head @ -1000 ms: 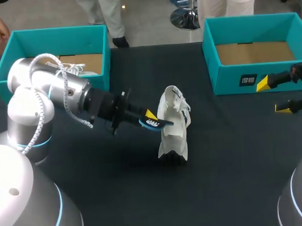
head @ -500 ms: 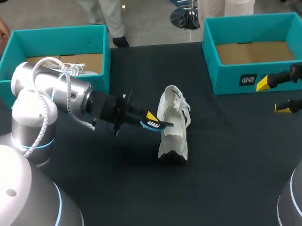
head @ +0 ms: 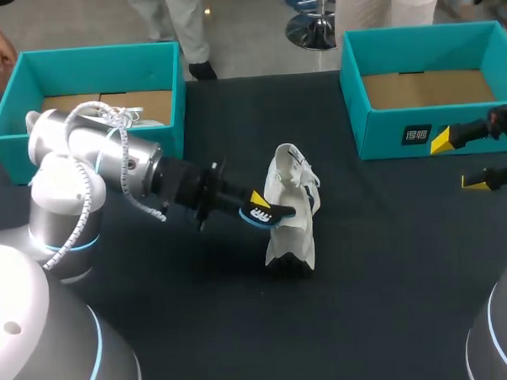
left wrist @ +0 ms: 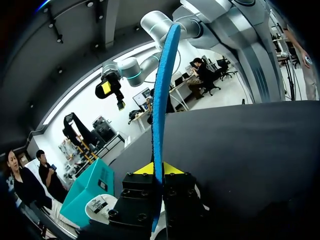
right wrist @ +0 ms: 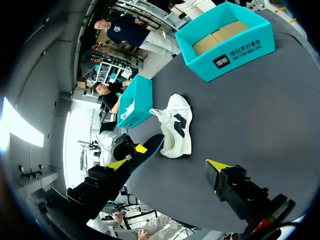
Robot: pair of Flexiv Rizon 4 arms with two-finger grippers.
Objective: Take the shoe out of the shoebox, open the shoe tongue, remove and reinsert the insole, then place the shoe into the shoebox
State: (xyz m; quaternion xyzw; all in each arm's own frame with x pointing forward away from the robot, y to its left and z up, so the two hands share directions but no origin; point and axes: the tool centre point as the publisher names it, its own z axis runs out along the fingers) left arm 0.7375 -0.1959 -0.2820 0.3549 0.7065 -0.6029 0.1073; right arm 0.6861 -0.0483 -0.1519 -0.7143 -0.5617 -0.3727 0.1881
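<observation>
Although already out of its box, not yet whole again: white sneaker [head: 293, 230] resting on its sole near the middle of the table [head: 392, 276], well apart from the left shoebox [head: 88, 58] at the far left corner and the right shoebox [head: 419, 132] at the far right corner. Left gripper [left wrist: 156, 169] clamped on the blue insole [left wrist: 161, 100], held edge-on between the yellow tips, free end at the sneaker's opening; cannot tell whether inside. Right gripper [head: 460, 160] spread wide, holding nothing, near the table's right edge. Judged done: unboxing, insole removal. Judged under way: reinsertion. Remaining: seating the insole, boxing the sneaker.
</observation>
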